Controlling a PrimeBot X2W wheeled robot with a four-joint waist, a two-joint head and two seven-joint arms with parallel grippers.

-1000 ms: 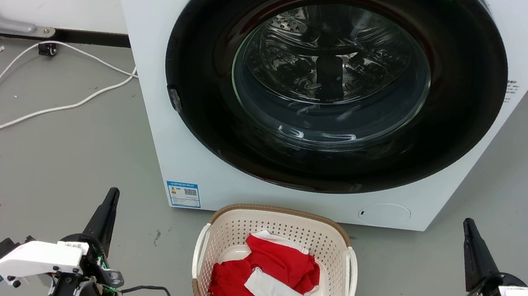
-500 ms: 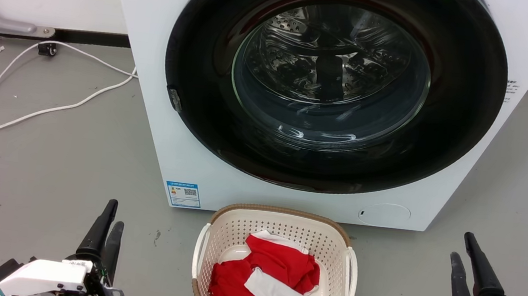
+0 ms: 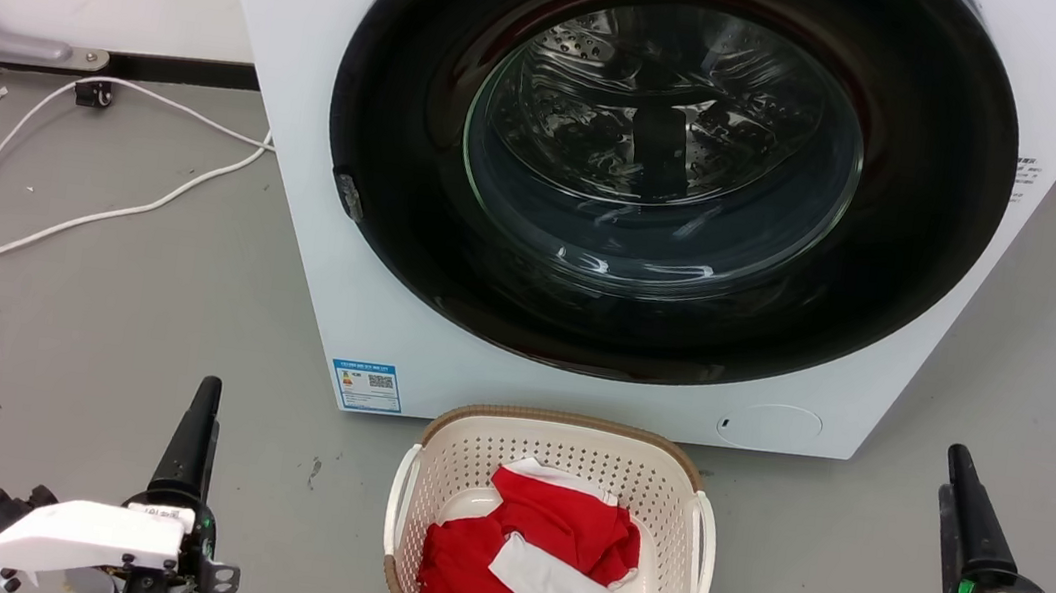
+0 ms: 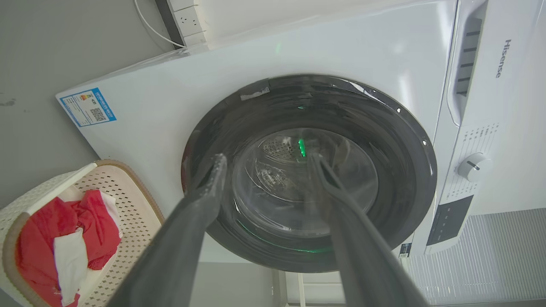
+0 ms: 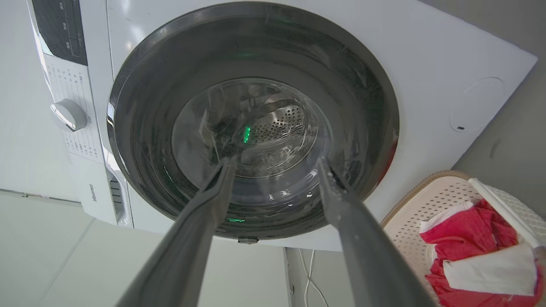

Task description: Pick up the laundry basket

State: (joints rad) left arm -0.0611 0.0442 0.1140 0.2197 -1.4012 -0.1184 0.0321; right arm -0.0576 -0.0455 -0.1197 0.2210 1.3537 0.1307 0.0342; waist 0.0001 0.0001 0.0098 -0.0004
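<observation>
Within the last second both arms have re-posed. The left gripper [image 3: 208, 395] and right gripper [image 3: 954, 474], each a single dark wedge a second ago, then briefly two-pronged, now stand edge-on to the head camera. In the wrist views each pair of fingers is spread wide with nothing between them, probably readied for the white handles [image 3: 403, 495].

Both hang well apart from the laundry basket [image 3: 563, 422]. It sits untouched on the grey floor [image 3: 134, 309] just before the washing machine [image 3: 303, 158], with red-and-white clothes [image 3: 547, 551] inside. A white cable [image 3: 73, 226] trails at left.
</observation>
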